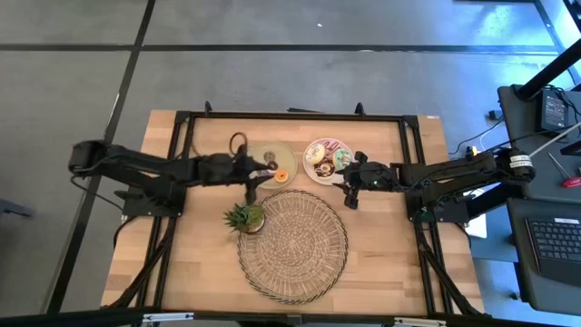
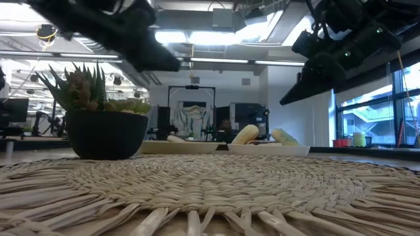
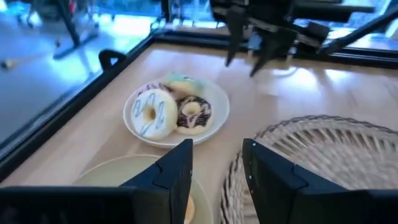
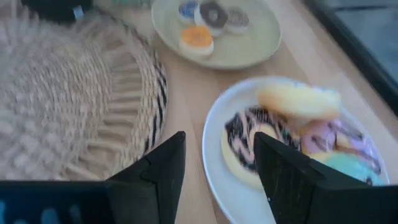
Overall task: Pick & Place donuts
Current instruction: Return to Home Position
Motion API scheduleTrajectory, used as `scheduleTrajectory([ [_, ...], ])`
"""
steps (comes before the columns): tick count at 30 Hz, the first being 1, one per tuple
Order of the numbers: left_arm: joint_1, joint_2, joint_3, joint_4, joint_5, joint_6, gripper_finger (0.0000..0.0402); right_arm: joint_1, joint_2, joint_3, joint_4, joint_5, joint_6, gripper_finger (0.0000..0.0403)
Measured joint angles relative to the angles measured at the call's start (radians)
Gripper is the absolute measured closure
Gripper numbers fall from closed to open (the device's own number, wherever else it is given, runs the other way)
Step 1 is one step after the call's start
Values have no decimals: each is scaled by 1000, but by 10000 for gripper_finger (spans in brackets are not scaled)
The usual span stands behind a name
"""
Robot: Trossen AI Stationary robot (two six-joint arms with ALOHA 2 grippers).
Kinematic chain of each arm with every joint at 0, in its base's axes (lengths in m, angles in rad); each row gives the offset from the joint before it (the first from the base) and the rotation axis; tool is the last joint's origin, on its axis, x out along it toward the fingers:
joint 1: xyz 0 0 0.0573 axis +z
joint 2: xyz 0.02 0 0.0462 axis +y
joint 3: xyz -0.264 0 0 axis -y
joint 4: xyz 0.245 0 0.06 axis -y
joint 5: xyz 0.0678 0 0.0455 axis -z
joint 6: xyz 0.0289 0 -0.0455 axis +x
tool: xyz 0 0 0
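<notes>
A white plate (image 1: 311,169) holds several larger donuts (image 1: 329,156): in the right wrist view a yellowish one (image 4: 298,99), a dark one with light stripes (image 4: 252,140), a pink-purple one (image 4: 329,134) and a teal one (image 4: 348,168). A pale green plate (image 1: 272,150) carries mini donuts: orange (image 4: 197,38), brown (image 4: 213,14), blue (image 4: 186,9). My left gripper (image 1: 254,184) hangs open over the green plate's near edge. My right gripper (image 1: 348,191) hangs open just near-right of the white plate.
A round woven mat (image 1: 292,243) covers the table's near middle. A small spiky potted plant (image 1: 243,216) stands on the mat's left rim, close under my left gripper. A black frame (image 1: 290,116) runs along the table's far edge and sides.
</notes>
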Motion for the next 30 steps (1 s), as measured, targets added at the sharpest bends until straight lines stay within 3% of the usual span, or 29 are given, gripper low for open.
scheduleTrajectory([
  [4, -43, -111, -115, 1, -16, -48, 268, 0, -15, 0, 15, -8, 23, 212],
  [9, -85, -278, -260, 88, -17, -120, 270, 40, -127, -53, -53, 20, 113, 212],
  [14, -105, -446, -407, 226, 24, -91, 265, 122, -281, -262, 232, -11, 135, 212],
  [18, -91, -563, -454, 201, 28, -108, 266, 136, -415, -400, 429, -33, 133, 212],
  [23, -52, -672, -491, 170, 29, -96, 270, 93, -572, -474, 437, -34, 137, 212],
  [30, 23, -813, -492, -8, 28, -127, 265, 30, -762, -468, 285, -53, 123, 212],
])
